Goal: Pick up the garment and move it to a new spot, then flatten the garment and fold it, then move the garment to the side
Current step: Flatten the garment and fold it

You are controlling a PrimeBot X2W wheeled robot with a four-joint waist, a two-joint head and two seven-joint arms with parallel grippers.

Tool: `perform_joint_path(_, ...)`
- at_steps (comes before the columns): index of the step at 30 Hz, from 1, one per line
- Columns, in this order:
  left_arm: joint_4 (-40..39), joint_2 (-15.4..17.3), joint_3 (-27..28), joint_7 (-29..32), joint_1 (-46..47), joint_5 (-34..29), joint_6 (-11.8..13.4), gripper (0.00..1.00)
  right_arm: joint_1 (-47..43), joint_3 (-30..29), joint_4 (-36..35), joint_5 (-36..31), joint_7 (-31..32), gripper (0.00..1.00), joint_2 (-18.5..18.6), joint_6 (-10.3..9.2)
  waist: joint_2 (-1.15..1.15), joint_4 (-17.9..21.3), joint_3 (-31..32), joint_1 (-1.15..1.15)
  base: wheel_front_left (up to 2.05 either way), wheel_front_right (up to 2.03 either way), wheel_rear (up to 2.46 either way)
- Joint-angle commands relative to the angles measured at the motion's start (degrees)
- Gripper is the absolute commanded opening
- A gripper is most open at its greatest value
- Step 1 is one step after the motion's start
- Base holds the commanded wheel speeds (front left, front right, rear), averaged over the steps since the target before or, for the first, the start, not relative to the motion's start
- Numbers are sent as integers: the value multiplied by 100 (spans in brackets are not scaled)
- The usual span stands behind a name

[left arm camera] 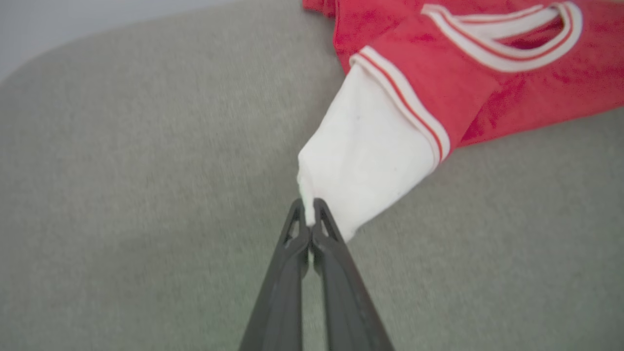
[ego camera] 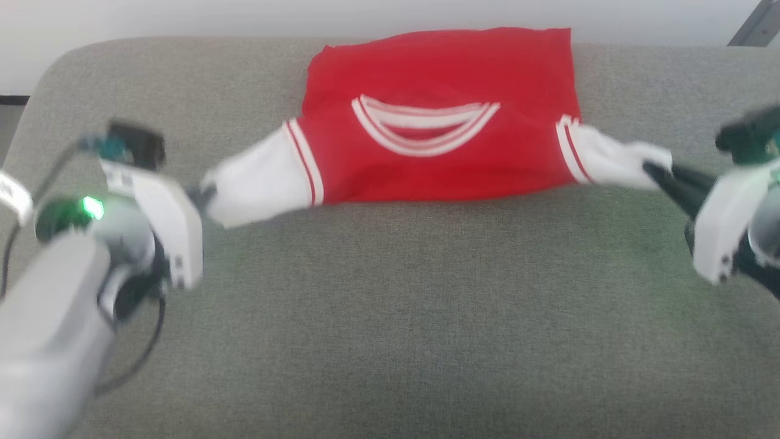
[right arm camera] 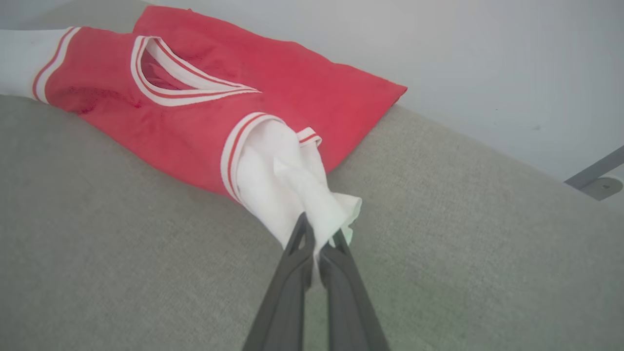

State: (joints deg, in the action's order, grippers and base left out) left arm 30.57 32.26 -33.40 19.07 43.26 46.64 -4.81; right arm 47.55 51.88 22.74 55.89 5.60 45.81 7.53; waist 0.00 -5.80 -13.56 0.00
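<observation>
The garment [ego camera: 439, 152], a red jersey with a striped V-neck and white sleeves, lies spread at the far middle of the grey cushion; its print is hidden. My left gripper [ego camera: 201, 198] is shut on the tip of the white sleeve on the left; the left wrist view shows the cloth [left arm camera: 363, 151] pinched at my left gripper's [left arm camera: 308, 214] tips. My right gripper [ego camera: 655, 171] is shut on the other white sleeve, bunched between the tips in the right wrist view, where the garment [right arm camera: 204, 112] stretches away from my right gripper [right arm camera: 319, 239]. Both sleeves are drawn outward.
The grey fabric cushion [ego camera: 390, 317] stretches wide in front of the shirt, its rounded far corners near a pale wall [ego camera: 183, 18]. A grey metal bracket [right arm camera: 597, 178] stands beyond the cushion's far right edge.
</observation>
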Motion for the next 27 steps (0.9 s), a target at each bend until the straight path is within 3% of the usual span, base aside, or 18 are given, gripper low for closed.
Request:
perform_joint_path(1, -203, 83, -17, 67, -234, 38, 77, 0, -155, -25, -68, 31, -29, 0, 84, -8, 0, 10, 8, 0, 0, 0, 0)
perform_joint_path(9, -2213, 875, 38, 561, -2244, 445, 958, 0, -1313, -63, -801, 5, 180, 0, 673, -8, 0, 83, -52, 0, 0, 0, 0)
perform_joint_path(16, -2883, 1175, -85, 790, -3306, 460, 1678, 0, -1929, -115, -1017, -91, 334, 0, 885, -8, 0, 123, -76, 0, 0, 0, 0)
perform_joint_path(27, -2904, 997, -330, 1110, -3931, 763, 1946, 0, -2673, 39, -1012, 278, 1066, 0, 822, -4, 0, 140, 22, 0, 0, 0, 0)
